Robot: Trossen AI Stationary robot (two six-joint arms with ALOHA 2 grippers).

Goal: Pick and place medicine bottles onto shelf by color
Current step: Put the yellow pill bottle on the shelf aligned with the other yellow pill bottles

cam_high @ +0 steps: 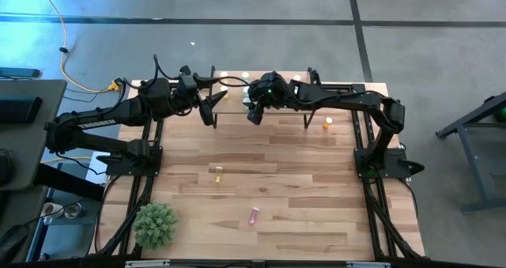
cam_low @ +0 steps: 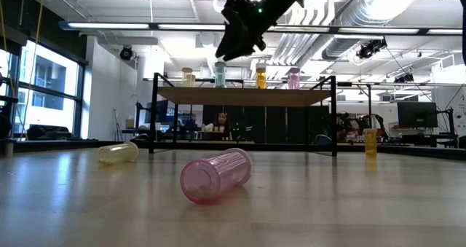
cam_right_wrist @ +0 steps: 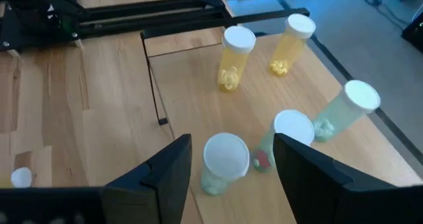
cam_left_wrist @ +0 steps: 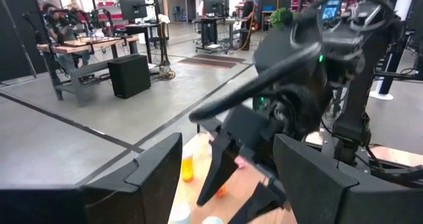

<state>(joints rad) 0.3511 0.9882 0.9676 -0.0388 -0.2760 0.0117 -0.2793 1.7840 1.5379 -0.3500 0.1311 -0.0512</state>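
The shelf (cam_low: 244, 96) stands at the table's far edge on thin black legs. On it stand yellow (cam_low: 188, 77), green (cam_low: 220, 75), orange (cam_low: 261, 77) and pink (cam_low: 293, 78) medicine bottles. My right gripper (cam_right_wrist: 228, 184) hovers open just above a white-capped green bottle (cam_right_wrist: 221, 163); one finger stands on each side of it without touching. Two more green bottles (cam_right_wrist: 347, 108) and two yellow ones (cam_right_wrist: 234, 59) stand beyond. My left gripper (cam_high: 212, 108) waits open and level beside the shelf's left end, facing my right gripper (cam_high: 253, 114).
On the table lie a pink bottle (cam_high: 254, 215) and a yellow bottle (cam_high: 219, 172), both on their sides. An orange bottle (cam_high: 327, 124) stands upright near the shelf's right end. A green plant ball (cam_high: 156, 224) sits at the near left corner.
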